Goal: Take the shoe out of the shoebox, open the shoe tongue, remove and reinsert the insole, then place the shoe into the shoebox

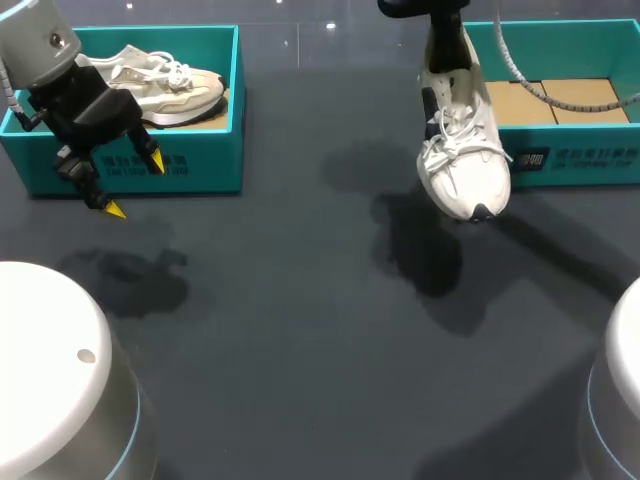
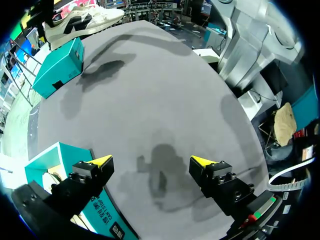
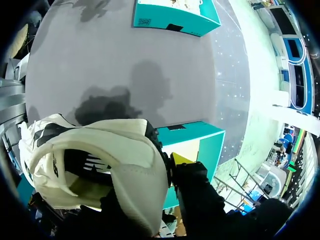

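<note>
My right pincer (image 3: 166,169) gripping the shoe (image 1: 462,150) by its heel at one o'clock, toe down over the counter (image 1: 300,320), my left pincer (image 1: 135,185) open at ten o'clock

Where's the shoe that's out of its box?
Head view, right side: the white shoe hangs toe-down from the right gripper above the table, by the left end of the right shoebox.

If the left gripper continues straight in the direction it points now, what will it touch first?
Probably the bare dark table, just in front of the teal shoebox beside it. In the left wrist view nothing lies between the open left gripper and the table.
</note>
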You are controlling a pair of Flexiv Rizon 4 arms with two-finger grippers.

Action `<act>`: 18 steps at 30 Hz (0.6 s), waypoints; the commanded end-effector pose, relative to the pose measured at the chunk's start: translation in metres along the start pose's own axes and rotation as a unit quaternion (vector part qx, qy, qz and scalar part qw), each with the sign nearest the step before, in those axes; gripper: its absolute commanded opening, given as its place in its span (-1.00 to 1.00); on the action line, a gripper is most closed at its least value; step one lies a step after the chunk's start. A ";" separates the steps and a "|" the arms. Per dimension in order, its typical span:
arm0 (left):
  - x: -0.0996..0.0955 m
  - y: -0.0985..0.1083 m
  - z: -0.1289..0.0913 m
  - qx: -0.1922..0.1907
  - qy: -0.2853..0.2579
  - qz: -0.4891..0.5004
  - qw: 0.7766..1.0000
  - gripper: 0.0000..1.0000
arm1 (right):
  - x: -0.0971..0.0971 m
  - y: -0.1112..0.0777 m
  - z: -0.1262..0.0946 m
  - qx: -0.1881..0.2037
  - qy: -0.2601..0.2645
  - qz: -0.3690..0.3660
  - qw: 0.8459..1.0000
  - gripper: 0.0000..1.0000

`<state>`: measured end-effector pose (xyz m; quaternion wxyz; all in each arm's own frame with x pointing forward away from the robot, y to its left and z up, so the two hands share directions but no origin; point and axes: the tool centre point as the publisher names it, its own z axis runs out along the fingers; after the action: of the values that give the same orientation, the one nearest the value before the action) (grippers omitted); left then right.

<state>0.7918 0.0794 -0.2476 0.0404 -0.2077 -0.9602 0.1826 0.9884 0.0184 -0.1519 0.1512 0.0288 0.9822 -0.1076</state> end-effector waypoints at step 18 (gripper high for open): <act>0.001 0.000 0.000 -0.001 0.000 0.000 1.000 1.00 | -0.099 -0.161 0.030 -0.002 -0.009 -0.016 1.000 -1.00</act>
<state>0.7918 0.0794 -0.2476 0.0404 -0.2076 -0.9602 0.1826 1.0685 -0.1260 -0.1186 0.1638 0.0174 0.9776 -0.1313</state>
